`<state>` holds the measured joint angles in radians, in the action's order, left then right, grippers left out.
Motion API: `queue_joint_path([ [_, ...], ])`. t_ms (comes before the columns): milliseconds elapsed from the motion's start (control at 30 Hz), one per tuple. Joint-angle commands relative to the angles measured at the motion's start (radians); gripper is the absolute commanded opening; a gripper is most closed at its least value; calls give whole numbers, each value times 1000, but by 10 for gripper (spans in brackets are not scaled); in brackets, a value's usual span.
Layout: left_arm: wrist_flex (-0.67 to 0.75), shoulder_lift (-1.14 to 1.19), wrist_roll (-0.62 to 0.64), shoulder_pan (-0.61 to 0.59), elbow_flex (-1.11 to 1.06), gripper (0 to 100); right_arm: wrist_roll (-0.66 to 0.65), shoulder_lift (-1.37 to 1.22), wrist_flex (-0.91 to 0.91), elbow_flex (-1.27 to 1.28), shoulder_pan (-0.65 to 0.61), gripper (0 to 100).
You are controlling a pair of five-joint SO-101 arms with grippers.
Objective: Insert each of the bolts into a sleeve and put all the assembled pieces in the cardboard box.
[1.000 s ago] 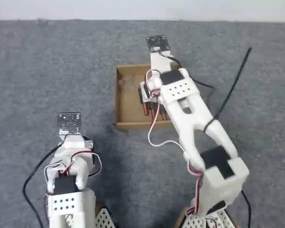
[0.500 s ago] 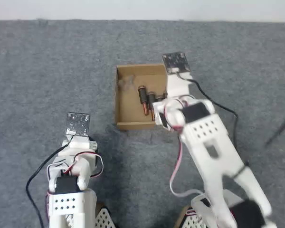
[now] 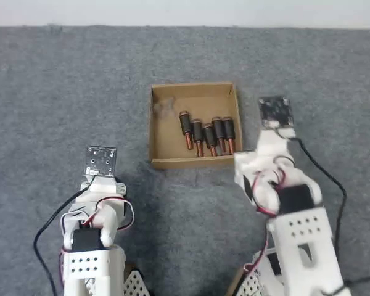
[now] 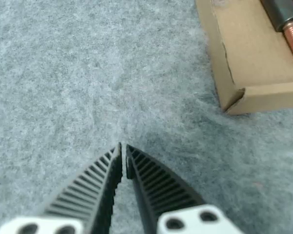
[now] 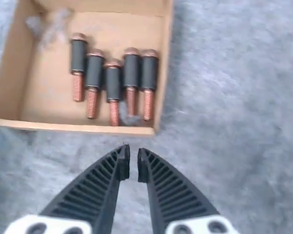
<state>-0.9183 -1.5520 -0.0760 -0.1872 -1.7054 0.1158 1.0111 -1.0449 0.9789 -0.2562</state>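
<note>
Over on the left, the left tool [image 4: 123, 147] is sitting pinched together and empty above the grey tabletop [image 3: 80, 80]. In the cardboard box [image 3: 191, 163], five assembled pieces [image 3: 206, 134] are lying side by side, black sleeves on copper bolts, threads pointing toward the arms. The right tool [image 5: 131, 155] is backing off the box now, narrowed to a slit and carrying nothing, so the deliveries are looking finished.

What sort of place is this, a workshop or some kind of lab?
Probably a robotics lab bench: a white left arm and right arm stand at a grey carpeted table, by a cardboard box holding five sleeved bolts.
</note>
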Motion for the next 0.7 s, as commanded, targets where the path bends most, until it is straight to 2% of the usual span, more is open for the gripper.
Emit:
queue_joint_path([
  [0, -8, -2, -9, 0, 27, 12, -23, 140, 13, 74, 56, 6],
  [367, -9, -2, -11, 0, 27, 12, -135, 542, 13, 381, 124, 6],
  [667, -8, -2, -11, 0, 27, 12, -130, 791, 8, 646, 124, 6],
])
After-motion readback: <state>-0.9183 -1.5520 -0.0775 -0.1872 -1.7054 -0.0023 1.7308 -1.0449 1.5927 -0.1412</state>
